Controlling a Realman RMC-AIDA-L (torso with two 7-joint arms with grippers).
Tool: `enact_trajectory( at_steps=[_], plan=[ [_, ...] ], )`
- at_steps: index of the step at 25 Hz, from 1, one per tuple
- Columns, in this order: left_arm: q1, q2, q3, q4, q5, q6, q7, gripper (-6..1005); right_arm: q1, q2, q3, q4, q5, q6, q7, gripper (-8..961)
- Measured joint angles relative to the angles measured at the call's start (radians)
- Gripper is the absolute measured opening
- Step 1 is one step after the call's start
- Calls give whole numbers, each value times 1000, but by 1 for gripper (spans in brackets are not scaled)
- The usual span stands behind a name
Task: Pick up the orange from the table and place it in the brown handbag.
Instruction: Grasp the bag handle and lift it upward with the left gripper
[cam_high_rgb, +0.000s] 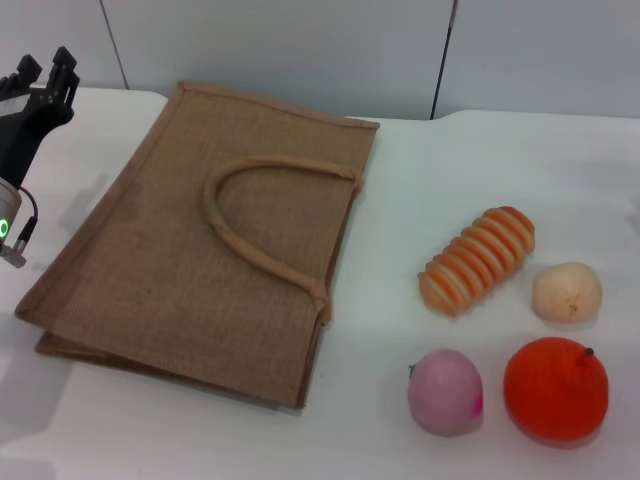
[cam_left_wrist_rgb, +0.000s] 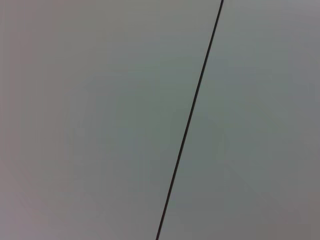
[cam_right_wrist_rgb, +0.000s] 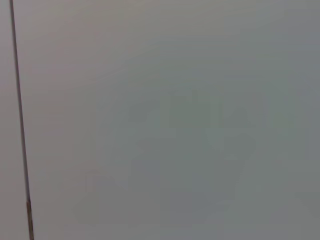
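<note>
The orange is bright red-orange with a small dark stem and sits on the white table at the front right. The brown handbag lies flat on the left half of the table, its looped handles on top and its opening toward the right. My left gripper is raised at the far left edge, beyond the bag's far left corner and away from the fruit. My right gripper is out of view. Both wrist views show only a plain grey wall with a dark seam.
A pink round fruit lies just left of the orange. A pale peach-coloured ball sits behind the orange. A ridged orange-and-cream striped piece lies between the bag and the ball. A grey panelled wall stands behind the table.
</note>
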Motion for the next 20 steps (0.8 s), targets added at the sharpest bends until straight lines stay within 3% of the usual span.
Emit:
enact_trajectory(
  at_steps=[12,20],
  plan=[
    [-5,2,4,0,7,17,-12,480,2,0,0,2,0,0,0,882],
    [-44,25,9,32,178,159,-257,480,3,0,0,-1,0,1,0,882]
  ],
)
